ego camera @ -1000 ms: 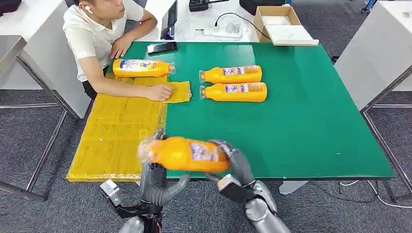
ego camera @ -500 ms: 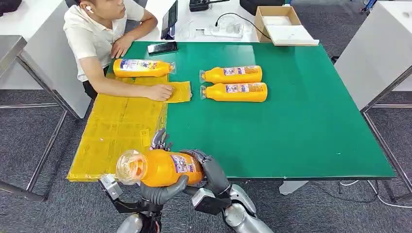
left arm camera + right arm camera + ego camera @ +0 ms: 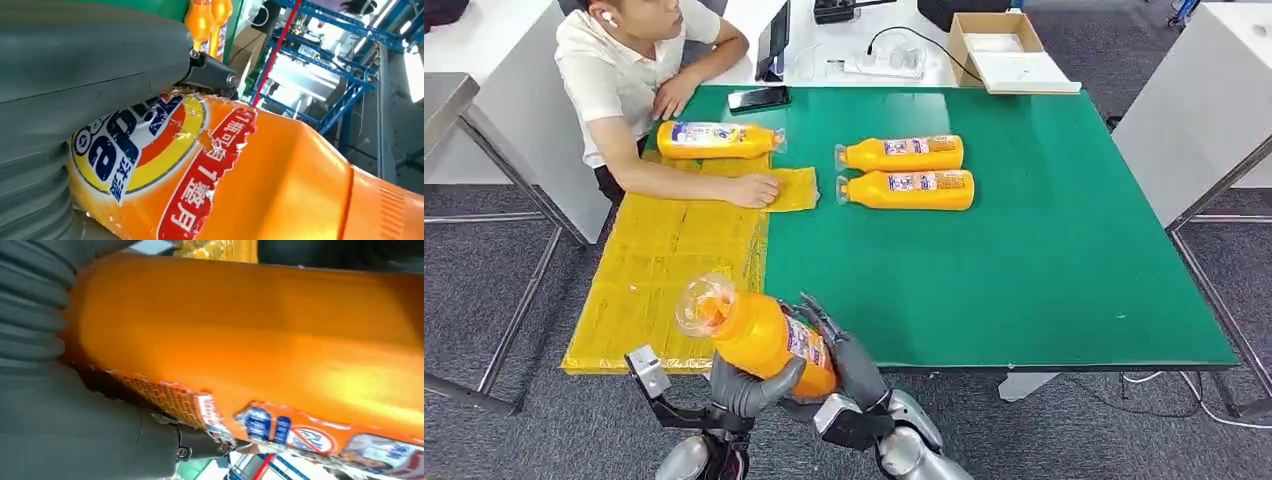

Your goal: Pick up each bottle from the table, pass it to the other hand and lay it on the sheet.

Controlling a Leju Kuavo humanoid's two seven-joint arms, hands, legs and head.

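Bottle tilting cap-up, being passed between both hands.
Left hand and right hand are gripping it; handover underway, near the sheet.

Held bottle has tilted cap-up, both hands drawn nearer the body.

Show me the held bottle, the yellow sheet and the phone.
held bottle (image 3: 759,338), head view, orange body.
yellow sheet (image 3: 664,262), head view, bare middle.
phone (image 3: 758,98), head view, dark screen.

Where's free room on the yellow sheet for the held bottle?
Free: the yellow sheet's near half, between the person's forearm and the table's front edge. Crowded: its far end, with the laid bottle and that forearm.
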